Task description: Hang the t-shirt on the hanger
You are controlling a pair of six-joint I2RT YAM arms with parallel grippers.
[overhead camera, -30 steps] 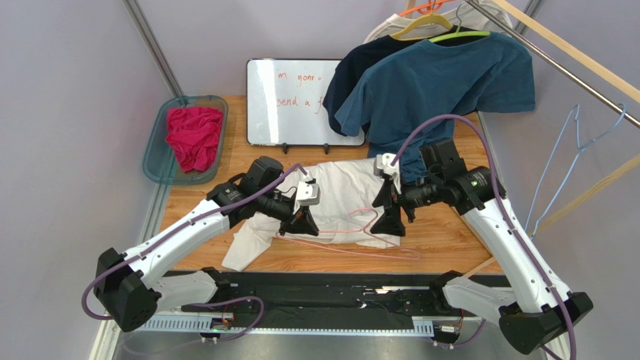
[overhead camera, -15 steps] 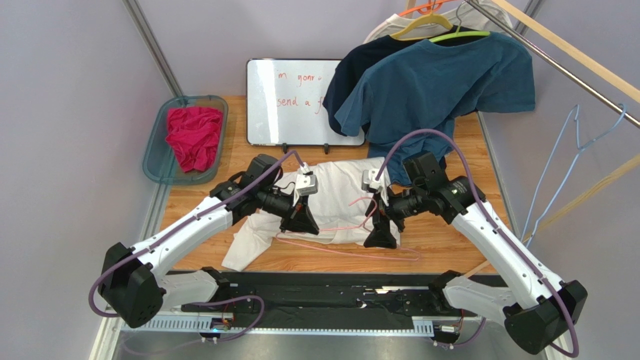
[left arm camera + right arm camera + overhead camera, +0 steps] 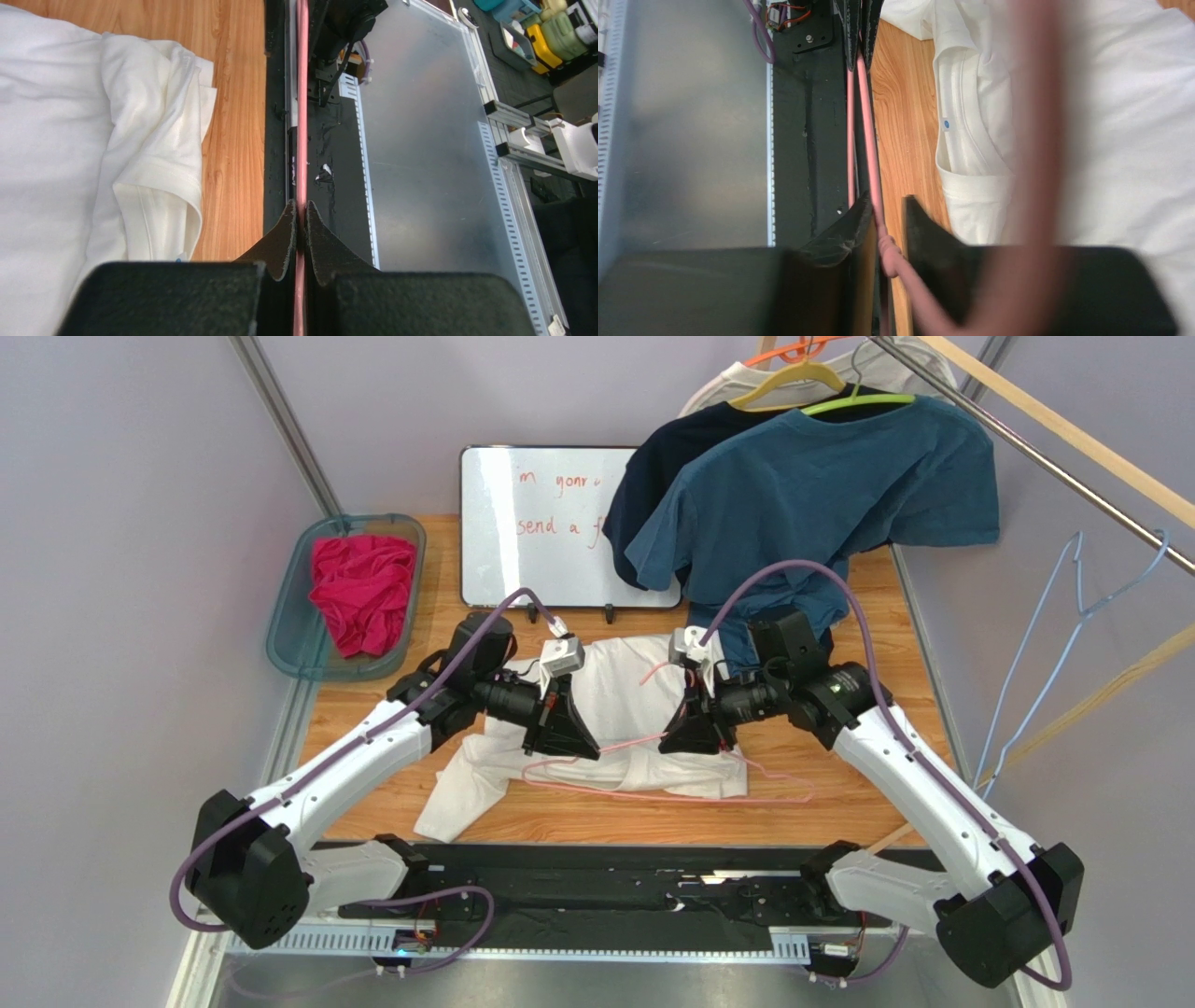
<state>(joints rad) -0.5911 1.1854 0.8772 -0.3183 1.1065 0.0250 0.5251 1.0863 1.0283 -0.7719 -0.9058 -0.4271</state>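
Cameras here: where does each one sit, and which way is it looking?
Top external: above and behind the arms, looking down on the table; both arms show, over the t-shirt.
Left wrist: on the left arm, facing the table's near edge; its jaws show, shut on the hanger.
Right wrist: on the right arm, facing likewise; its jaws show, either side of the hanger's neck.
Wrist views share hanger and t-shirt.

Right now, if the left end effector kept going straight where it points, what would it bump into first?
Probably the right end effector. The left end effector pinches the pink hanger, and that wire runs straight ahead toward the other one facing it. Depth is hard to judge.
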